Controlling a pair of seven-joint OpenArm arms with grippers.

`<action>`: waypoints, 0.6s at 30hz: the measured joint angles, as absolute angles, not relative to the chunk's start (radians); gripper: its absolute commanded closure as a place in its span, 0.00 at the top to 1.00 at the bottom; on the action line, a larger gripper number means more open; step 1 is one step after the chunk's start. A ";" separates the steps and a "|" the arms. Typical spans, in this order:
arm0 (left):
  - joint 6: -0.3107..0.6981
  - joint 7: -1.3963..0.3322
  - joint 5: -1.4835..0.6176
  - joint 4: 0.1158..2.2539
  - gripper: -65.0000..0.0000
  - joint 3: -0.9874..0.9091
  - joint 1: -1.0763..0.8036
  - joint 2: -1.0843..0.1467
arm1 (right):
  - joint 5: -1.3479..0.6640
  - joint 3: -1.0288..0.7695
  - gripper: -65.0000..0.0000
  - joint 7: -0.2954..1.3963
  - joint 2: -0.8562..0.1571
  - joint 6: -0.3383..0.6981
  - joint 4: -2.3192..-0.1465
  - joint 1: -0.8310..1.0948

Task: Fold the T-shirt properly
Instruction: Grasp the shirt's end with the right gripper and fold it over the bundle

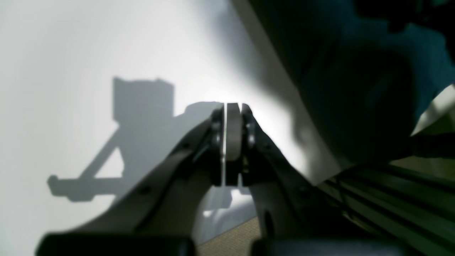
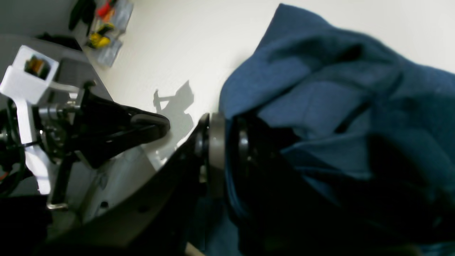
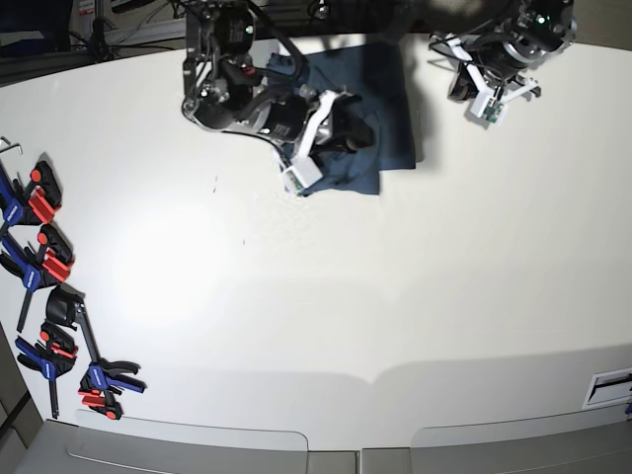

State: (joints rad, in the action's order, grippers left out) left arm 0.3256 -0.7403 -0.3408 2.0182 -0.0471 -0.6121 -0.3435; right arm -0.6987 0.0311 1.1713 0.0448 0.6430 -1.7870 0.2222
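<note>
White surface fills the room, clamps lying along its left edge. At its far middle lies the T-shirt, partly folded. Right claw is clamped on a fold of it. Left claw hangs beside the shirt, pressed together, holding nothing.

The left arm's black metal claw hangs with its grey pads pressed together, holding nothing. The right arm's black claw is raised well above the table, its pads pinched on a fold of dark navy-teal cotton T-shirt.
</note>
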 measured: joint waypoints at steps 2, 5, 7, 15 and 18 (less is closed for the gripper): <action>0.326 -0.740 -0.341 2.018 0.00 -0.047 -0.612 -0.344 | -0.673 0.059 0.00 1.172 0.056 0.643 -1.787 0.222; 0.326 -0.740 -0.341 2.018 0.00 -0.047 -0.612 -0.344 | -0.646 0.079 0.00 1.171 0.070 0.643 -1.787 0.222; 0.326 -0.740 -0.340 2.018 0.00 -0.047 -0.612 -0.344 | -0.646 0.079 0.00 1.171 0.069 0.643 -1.787 0.222; 0.326 -0.736 -0.340 2.018 0.00 -0.047 -0.612 -0.344 | -0.787 0.079 0.30 1.225 0.069 0.636 -1.787 0.222; 0.326 -0.736 -0.340 2.018 0.00 -0.047 -0.612 -0.344 | -0.953 0.079 0.30 1.267 0.069 0.641 -1.787 0.222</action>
State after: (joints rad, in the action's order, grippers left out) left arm 0.3256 -0.7364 -0.3405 2.0182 -0.0471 -0.6121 -0.3435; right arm -0.9531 0.0788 1.2675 0.0692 0.6411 -1.7870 0.2218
